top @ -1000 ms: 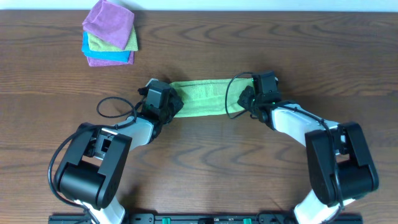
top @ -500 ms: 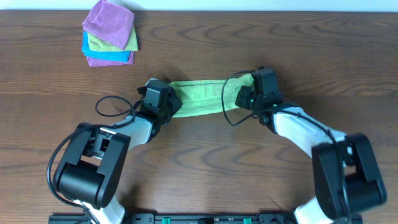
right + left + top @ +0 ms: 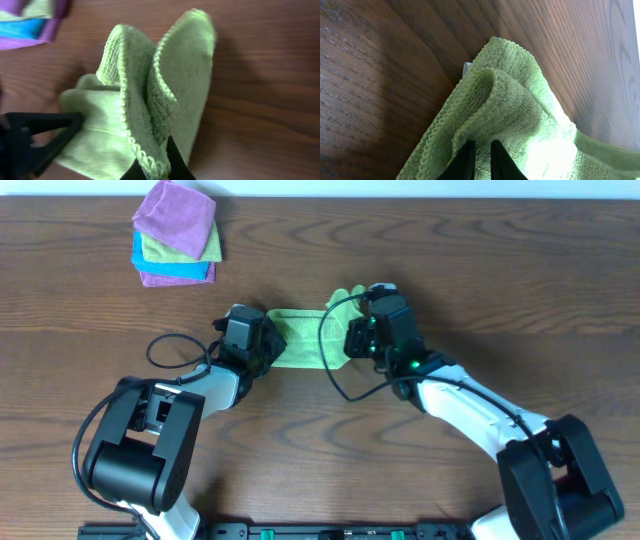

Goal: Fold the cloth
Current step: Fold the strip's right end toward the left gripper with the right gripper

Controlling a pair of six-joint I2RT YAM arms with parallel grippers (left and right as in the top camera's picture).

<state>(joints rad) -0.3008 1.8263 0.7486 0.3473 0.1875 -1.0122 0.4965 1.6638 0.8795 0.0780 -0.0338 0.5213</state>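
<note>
Folding step in hand: right end effector [image 3: 156,167] pinches the raised end of the cloth [image 3: 300,348]; left end effector [image 3: 481,159] clamps the other end; next, lay raised onto clamped end, edges matched.

The left arm [image 3: 190,395] reaches from its base at the lower left up and to the right, its left hand [image 3: 270,348] low over the desk with both fingers pressed nearly together on an edge of the cloth [image 3: 300,342]. The right arm [image 3: 470,405] stretches from the lower right up and leftward, nearly to the middle, and its right hand [image 3: 352,330] has its fingers pinched tight on a bunched fold, close to the other hand.
</note>
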